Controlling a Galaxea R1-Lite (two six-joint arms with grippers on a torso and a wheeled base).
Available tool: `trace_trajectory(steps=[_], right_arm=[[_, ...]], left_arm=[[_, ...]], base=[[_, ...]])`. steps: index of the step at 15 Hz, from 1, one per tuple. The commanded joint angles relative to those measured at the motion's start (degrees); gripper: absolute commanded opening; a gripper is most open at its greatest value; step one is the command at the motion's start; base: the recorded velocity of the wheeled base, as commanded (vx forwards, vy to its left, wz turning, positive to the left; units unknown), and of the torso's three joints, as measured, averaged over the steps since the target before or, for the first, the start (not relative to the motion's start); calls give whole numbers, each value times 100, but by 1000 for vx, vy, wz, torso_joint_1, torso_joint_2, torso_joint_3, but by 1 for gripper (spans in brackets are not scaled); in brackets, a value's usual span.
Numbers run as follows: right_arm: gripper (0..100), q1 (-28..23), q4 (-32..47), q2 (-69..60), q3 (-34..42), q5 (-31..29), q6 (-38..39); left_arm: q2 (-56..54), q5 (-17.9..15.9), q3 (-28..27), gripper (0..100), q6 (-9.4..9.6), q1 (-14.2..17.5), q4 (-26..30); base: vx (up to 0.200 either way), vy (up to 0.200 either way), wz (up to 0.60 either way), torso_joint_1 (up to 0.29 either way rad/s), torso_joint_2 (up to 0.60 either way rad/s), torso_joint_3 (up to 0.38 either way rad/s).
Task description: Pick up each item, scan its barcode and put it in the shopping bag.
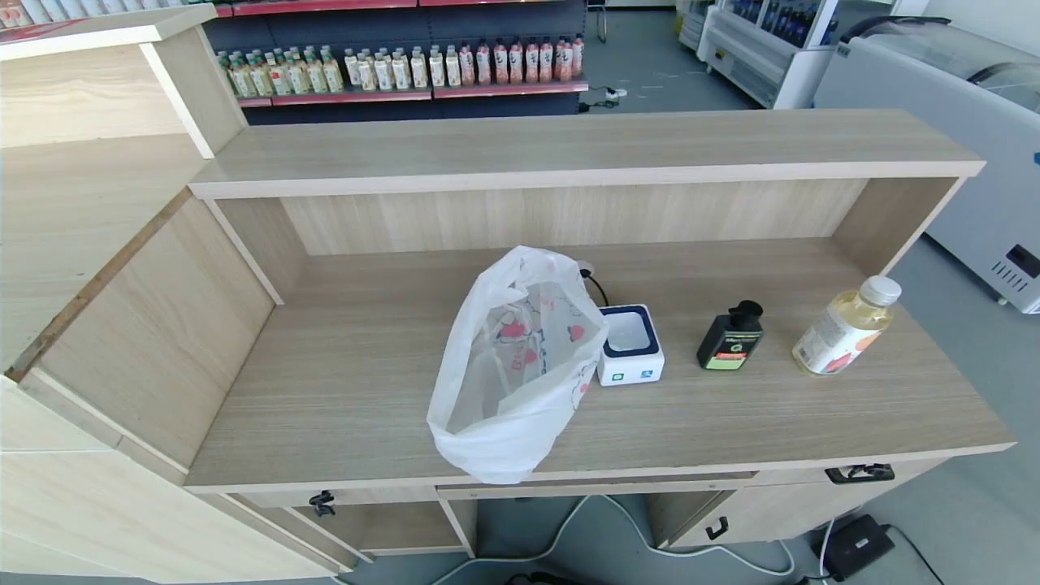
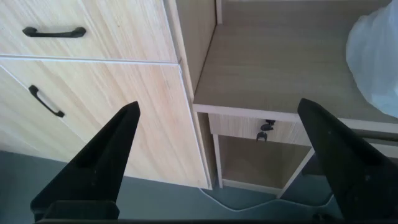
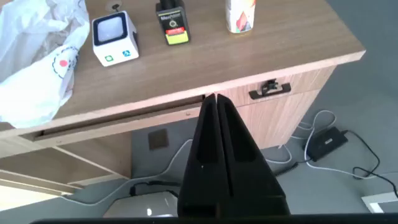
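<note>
Left gripper (image 2: 219, 104) hanging spread wide, right gripper (image 3: 215, 99) pinched together, both clear of counter (image 1: 341, 382).
Black pump bottle (image 1: 730, 337) looking rigid, slick; favouring mid-body grab, below the pump.

So the wooden counter (image 1: 341, 390) had a white plastic shopping bag (image 1: 512, 382) slumped open near the front edge, with the little white scanner (image 1: 630, 345) sitting right beside it on the right and a black cable (image 1: 597, 288) running off behind the bag. Further right stood a black pump bottle (image 1: 730, 337), then a yellowish juice bottle (image 1: 845, 327) with a white cap, each apart from the next. Way in the back there was a store shelf (image 1: 406, 69) lined with drink bottles and a chest freezer (image 1: 959, 122) off to the right.
</note>
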Motion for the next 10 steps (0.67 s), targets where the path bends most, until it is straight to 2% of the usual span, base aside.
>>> trace_trajectory(steps=[1,2,3,4,5,7,9,10], right_arm=[[0,-70,-137,3718,-3470,5,463],[0,-457,-146,4659,-4182,22,314],[0,-738,-322,5344,-4490,84,76],[100,-993,-726,5810,-4402,268,33],[100,-1133,-990,6039,-4323,365,15],[100,-1336,-2686,7190,-3954,514,-372],[100,-1292,-3204,7568,-3752,708,-653],[100,-1274,-3169,7515,-3699,971,-679]], left_arm=[[-2,1,0,100,-5,0,-2],[-2,10,0,100,-14,-9,-2],[-2,10,0,100,-14,-9,-2],[-2,10,0,100,-14,0,-2],[-2,10,0,100,-14,0,-2],[-2,10,0,100,-14,0,-2],[-2,10,0,100,-14,0,-2],[-2,10,0,100,-14,0,-2]], base=[[0,0,0,0,0,0],[0,0,0,0,0,0],[0,0,0,0,0,0],[0,0,0,0,0,0],[0,0,0,0,0,0],[0,0,0,0,0,0],[0,0,0,0,0,0],[0,0,0,0,0,0]])
